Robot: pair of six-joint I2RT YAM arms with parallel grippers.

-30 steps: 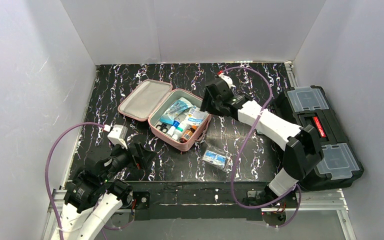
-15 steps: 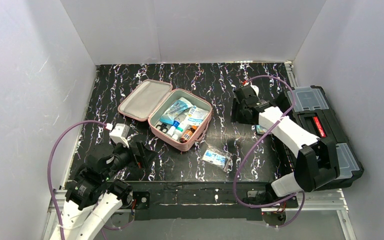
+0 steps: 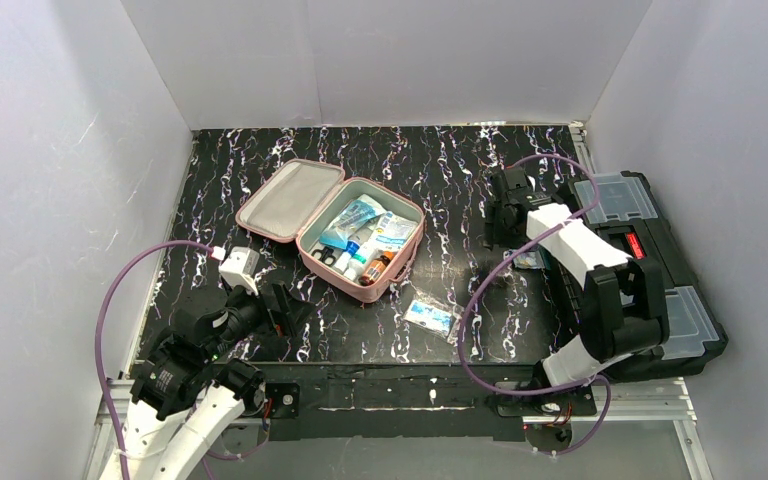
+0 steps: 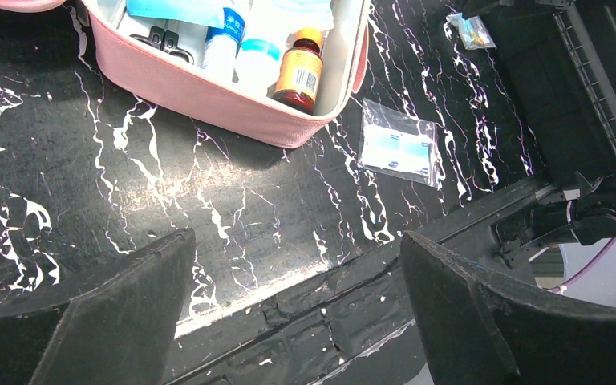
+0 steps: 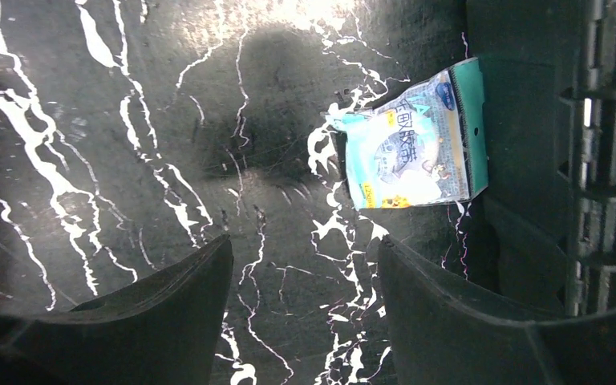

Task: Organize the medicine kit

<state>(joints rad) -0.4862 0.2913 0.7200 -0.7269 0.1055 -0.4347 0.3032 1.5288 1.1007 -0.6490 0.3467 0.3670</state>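
Observation:
The pink medicine kit lies open mid-table, its grey-lined lid folded back to the left. Inside are bottles, scissors and packets, with an amber bottle at the near corner. A teal packet lies on the table against the toolbox, just ahead and to the right of my right gripper, which is open and holds nothing. A clear bag with a blue-white packet lies in front of the kit. My left gripper is open and empty over the table's near edge, short of the kit.
A black toolbox with clear compartment lids stands along the right edge. Its side fills the right of the right wrist view. White walls enclose the black marbled table. Purple cables loop from both arms.
My right arm has swung from over the kit's right edge across to the toolbox side, above the teal packet, jaws spreading a little wider. The left arm barely moved.

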